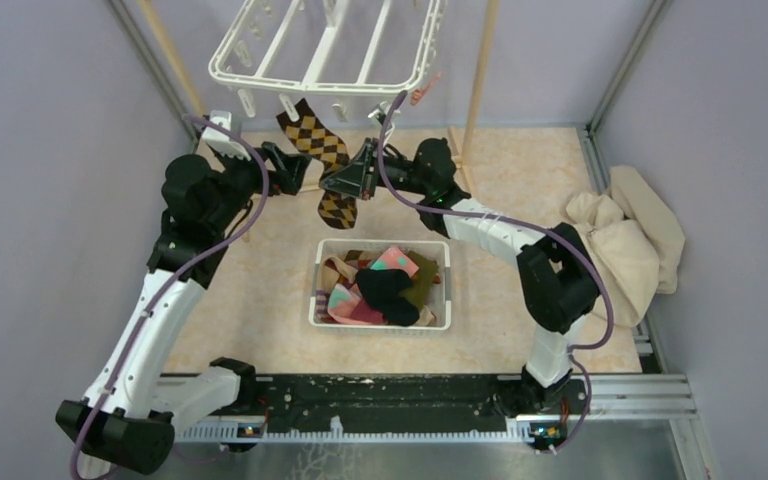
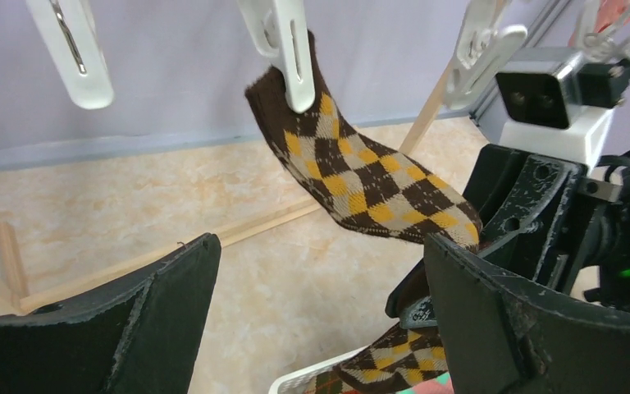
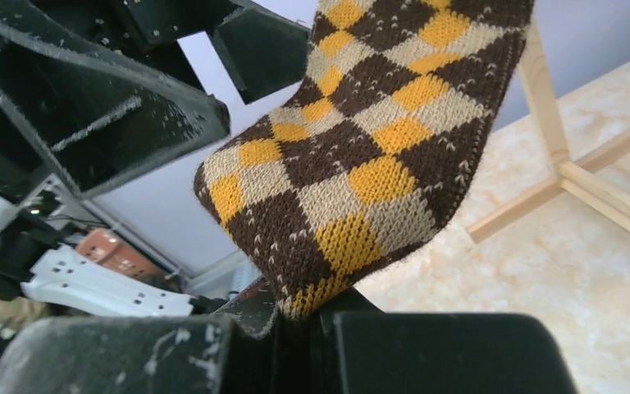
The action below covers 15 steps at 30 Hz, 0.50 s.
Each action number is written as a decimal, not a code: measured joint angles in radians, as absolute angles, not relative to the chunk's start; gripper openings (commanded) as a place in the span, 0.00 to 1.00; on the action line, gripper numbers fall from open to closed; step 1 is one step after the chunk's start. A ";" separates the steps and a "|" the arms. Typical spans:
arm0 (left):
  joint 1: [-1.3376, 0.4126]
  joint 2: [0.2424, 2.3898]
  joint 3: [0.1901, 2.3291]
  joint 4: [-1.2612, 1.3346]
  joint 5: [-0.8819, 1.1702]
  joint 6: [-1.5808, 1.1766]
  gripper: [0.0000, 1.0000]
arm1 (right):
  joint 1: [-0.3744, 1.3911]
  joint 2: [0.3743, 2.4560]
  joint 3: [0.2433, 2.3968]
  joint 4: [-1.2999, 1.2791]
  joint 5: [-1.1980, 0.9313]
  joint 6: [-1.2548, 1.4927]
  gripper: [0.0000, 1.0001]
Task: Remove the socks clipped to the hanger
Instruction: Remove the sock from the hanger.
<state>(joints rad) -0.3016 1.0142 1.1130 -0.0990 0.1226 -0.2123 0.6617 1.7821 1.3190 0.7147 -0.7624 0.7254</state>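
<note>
**Right gripper and sock.** My right gripper (image 3: 295,320) is closed tight on the lower part of a brown, yellow and beige argyle knit sock (image 3: 353,164), pinching the fabric between its pads.

**Left gripper.** My left gripper (image 2: 320,246) stands spread to its widest and holds nothing, just beside the same sock.

**Attachment.** The sock hangs by its cuff from a white plastic clip (image 2: 283,49) on the near rim of the white rectangular drying hanger (image 1: 325,45).

**Below.** Other socks (image 1: 385,285) lie heaped in a white slotted basket (image 1: 380,322).

**Step in hand, as I judge it.** I am hanging this sock. A release that leaves it on the clip follows.
</note>
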 measured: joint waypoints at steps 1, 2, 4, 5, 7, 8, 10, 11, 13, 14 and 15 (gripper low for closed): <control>-0.291 1.014 1.119 -0.102 0.133 -0.215 0.99 | 0.654 1.792 1.319 0.745 -0.778 0.757 0.00; -0.279 1.015 1.126 -0.105 0.148 -0.218 0.99 | 0.646 1.806 1.320 0.782 -0.797 0.793 0.00; -0.252 1.015 1.137 -0.105 0.187 -0.231 0.99 | 0.635 1.832 1.323 0.842 -0.823 0.853 0.00; -0.237 1.015 1.139 -0.105 0.207 -0.236 0.99 | 0.631 1.843 1.323 0.865 -0.836 0.886 0.00; -0.210 1.017 1.140 -0.105 0.244 -0.248 0.99 | 0.625 1.857 1.323 0.902 -0.852 0.940 0.00; -0.197 1.019 1.140 -0.105 0.263 -0.254 0.99 | 0.624 1.861 1.323 0.913 -0.857 0.958 0.00; -0.173 1.021 1.140 -0.106 0.301 -0.264 0.99 | 0.623 1.862 1.322 0.937 -0.865 0.999 0.00; -0.166 1.021 1.140 -0.105 0.315 -0.269 0.99 | 0.623 1.862 1.321 0.957 -0.867 1.021 0.00; -0.155 1.017 1.136 -0.100 0.343 -0.275 0.99 | 0.623 1.862 1.315 1.004 -0.871 1.062 0.00; -0.152 1.013 1.131 -0.094 0.354 -0.278 0.99 | 0.623 1.864 1.314 1.029 -0.873 1.089 0.00; -0.150 1.010 1.124 -0.087 0.365 -0.283 0.99 | 0.623 1.866 1.312 1.051 -0.875 1.108 0.00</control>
